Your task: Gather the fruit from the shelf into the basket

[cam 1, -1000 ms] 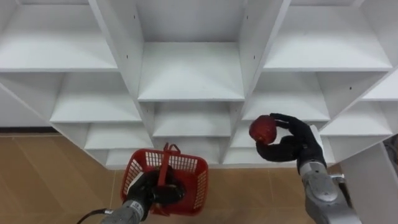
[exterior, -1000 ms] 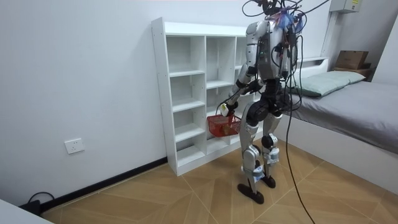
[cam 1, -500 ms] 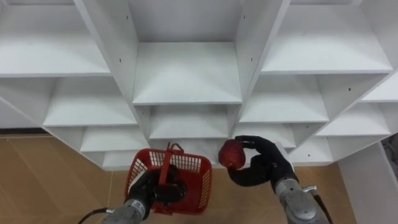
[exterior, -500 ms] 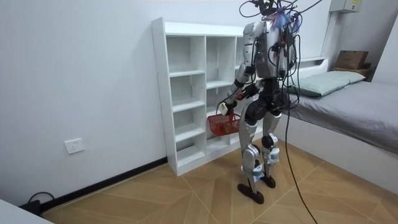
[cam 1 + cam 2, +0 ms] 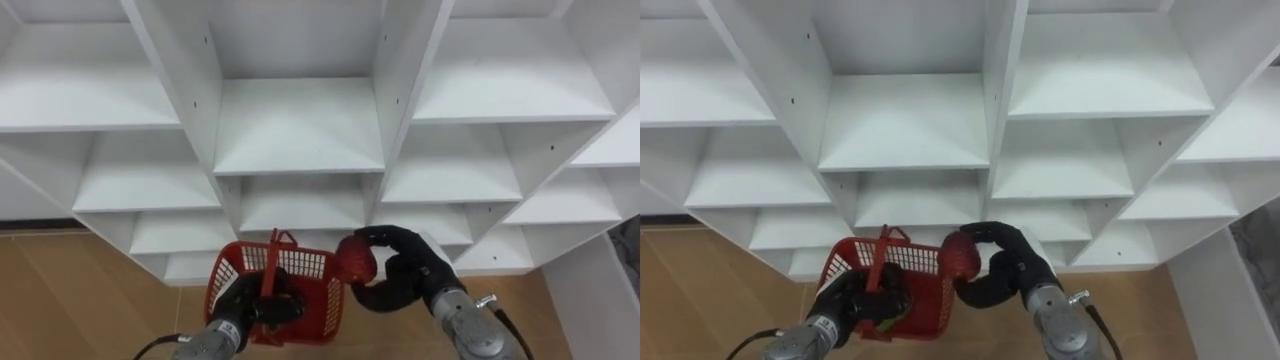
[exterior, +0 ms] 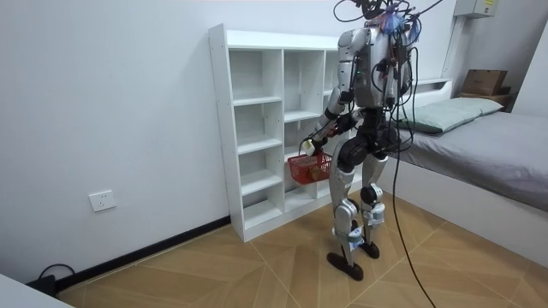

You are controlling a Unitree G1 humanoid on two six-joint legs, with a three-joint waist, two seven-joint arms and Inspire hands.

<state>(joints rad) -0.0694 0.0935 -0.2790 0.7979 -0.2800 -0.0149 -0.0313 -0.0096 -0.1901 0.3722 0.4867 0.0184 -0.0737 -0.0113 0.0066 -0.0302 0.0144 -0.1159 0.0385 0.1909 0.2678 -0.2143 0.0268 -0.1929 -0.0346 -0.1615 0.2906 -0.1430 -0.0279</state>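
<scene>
Right hand [image 5: 412,278]: fingers and thumb curled round the red fruit [image 5: 354,258], gripped from the side, probably so it can fall free on release.
Fruit position: just over the right rim of the red basket [image 5: 228,272], not yet inside, in front of the closet [image 5: 300,125].
Left hand [image 5: 252,306]: clamped on the handle [image 5: 270,262], basket mouth up to catch.
Fruit axis: near-round, no clear long axis; can't tell where the stem end points.

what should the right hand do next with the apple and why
Probably carry the apple a little further toward the robot's left, over the opening of the red basket, then open the fingers. The right hand is curled round the apple at the basket's right rim, not yet above its middle, while the left hand holds the basket by its handle in front of the white shelves.
</scene>
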